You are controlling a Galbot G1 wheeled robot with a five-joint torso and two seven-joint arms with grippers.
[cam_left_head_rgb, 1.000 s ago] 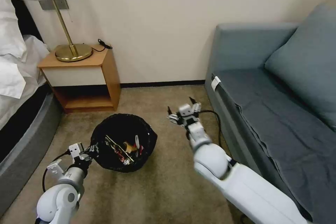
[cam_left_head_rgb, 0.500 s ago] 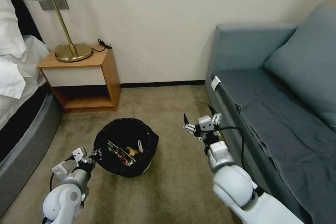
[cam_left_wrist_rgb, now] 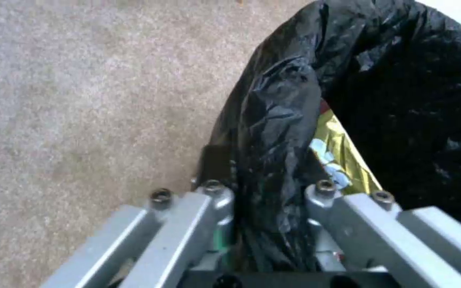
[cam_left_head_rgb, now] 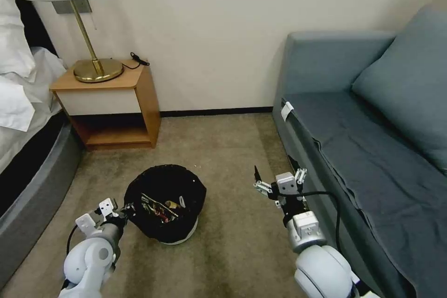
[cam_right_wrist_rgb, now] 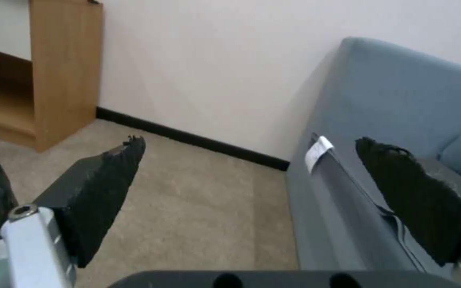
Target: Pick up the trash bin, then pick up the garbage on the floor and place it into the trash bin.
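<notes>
I see tan carpet running from my base out to the wall. Nearest me, the left gripper is clenched on the rim of the trash bin, which rests on the carpet with garbage inside. To the bin's right, the right gripper hovers with fingers spread, nothing between them. Beyond the bin stands the nightstand.

Cream wall, tan carpet, wooden nightstand, blue-grey sofa
</notes>
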